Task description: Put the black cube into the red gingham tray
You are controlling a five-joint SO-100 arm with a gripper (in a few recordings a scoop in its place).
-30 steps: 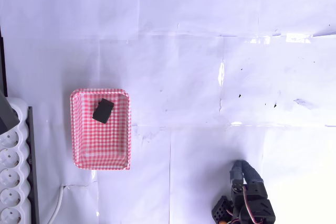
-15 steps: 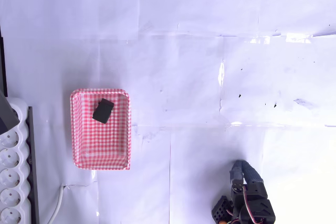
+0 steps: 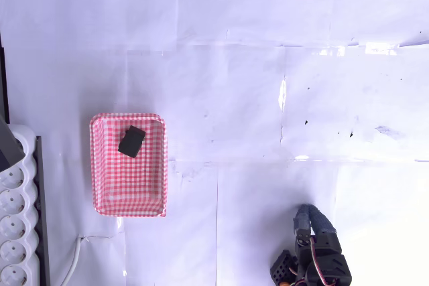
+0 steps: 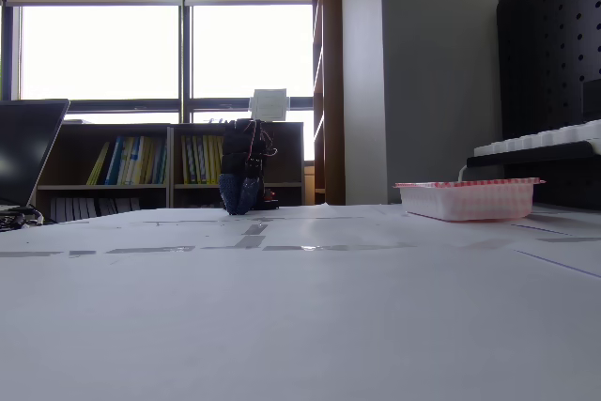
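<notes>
The red gingham tray (image 3: pixel 131 185) lies at the left of the white table in the overhead view. The black cube (image 3: pixel 131 141) rests inside it, in its upper part, turned a little askew. My gripper (image 3: pixel 307 213) is far off at the bottom right, folded back over the arm's base, its grey-blue fingers together with nothing between them. The fixed view puts the tray (image 4: pixel 467 199) at the right, its wall hiding the cube, and the gripper (image 4: pixel 239 206) at the far side of the table, pointing down at the surface.
A white power strip (image 3: pixel 13 232) and a cable (image 3: pixel 74 262) sit at the left edge, just beside the tray. The table is covered in taped white paper sheets. A laptop (image 4: pixel 28 152) stands at the left and a black pegboard (image 4: pixel 554 44) at the right.
</notes>
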